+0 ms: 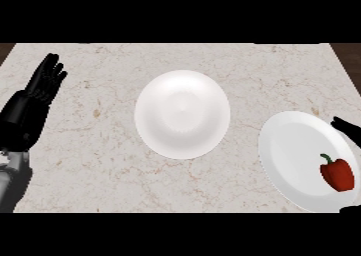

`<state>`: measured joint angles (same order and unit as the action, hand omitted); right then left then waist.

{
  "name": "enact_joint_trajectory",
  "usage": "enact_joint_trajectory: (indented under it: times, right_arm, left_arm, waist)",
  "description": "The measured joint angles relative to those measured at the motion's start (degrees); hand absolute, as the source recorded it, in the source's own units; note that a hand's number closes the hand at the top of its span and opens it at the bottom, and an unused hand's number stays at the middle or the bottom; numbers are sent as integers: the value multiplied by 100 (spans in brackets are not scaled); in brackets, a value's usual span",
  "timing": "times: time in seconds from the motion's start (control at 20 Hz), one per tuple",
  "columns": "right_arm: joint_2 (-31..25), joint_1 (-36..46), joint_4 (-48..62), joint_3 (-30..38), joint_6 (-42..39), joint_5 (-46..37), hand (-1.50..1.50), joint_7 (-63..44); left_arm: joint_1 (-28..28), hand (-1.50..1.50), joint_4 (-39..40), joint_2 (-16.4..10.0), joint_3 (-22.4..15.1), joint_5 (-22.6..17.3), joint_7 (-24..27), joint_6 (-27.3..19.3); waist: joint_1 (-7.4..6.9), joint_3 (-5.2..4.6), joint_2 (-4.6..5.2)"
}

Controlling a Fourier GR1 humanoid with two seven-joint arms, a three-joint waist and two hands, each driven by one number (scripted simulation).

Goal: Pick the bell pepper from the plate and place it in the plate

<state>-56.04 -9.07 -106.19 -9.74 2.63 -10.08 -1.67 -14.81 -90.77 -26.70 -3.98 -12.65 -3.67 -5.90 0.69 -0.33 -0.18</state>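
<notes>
Currently the pick step, grasp not yet made. A small glossy red bell pepper [337,174] with a green stem lies on the right-hand white round ceramic plate [294,150], at lower right of the frame. It sits toward that plate's right side, stem pointing to upper left. The right hand [351,132] enters from the frame's right edge, mostly cut off. One black finger shows above the pepper at the plate's rim, and another black part shows at the lower right corner. The two stand well apart with the pepper between them, neither touching it, so the hand reads as spread wide and holding nothing. A second white round ceramic plate [183,114], with nothing on it, sits at the centre of the pale marbled stone counter [94,65], well apart from the first. The left hand [41,82] is at upper left, fingers straight and up, resting, nothing in it. Judgement: the task is barely begun. The next move calls for the right hand to settle over the pepper, curl round its body rather than the stem, lift clear of the rim, then carry it left to the centre plate. The rounded body may roll if nudged.
</notes>
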Motion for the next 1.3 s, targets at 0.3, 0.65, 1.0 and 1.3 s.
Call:
enact_joint_trajectory:
  times: [0.3, 0.65, 1.0, 1.3]
  right_arm:
    - [-731, 229, -461, -204, -1190, 59, -150, -1635]
    - [-395, 686, -382, -516, -1935, -349, -150, -2595]
    - [98, 1010, 398, -661, -2224, -1224, -150, -2699]
    - [568, 1043, 997, -585, -2360, -1815, -150, -2535]
  left_arm:
    - [-11, 0, -79, 114, -89, 68, -40, 11]
    - [-73, 0, 65, 157, 126, 104, 6, 229]
    - [-28, 0, 5, 277, 245, 200, -97, 350]
    - [18, 0, -153, 456, 312, 379, -239, 367]
  waist:
    - [-86, 11, 18]
    - [-89, 27, 23]
    - [-96, 32, 24]
    - [-80, 33, 19]
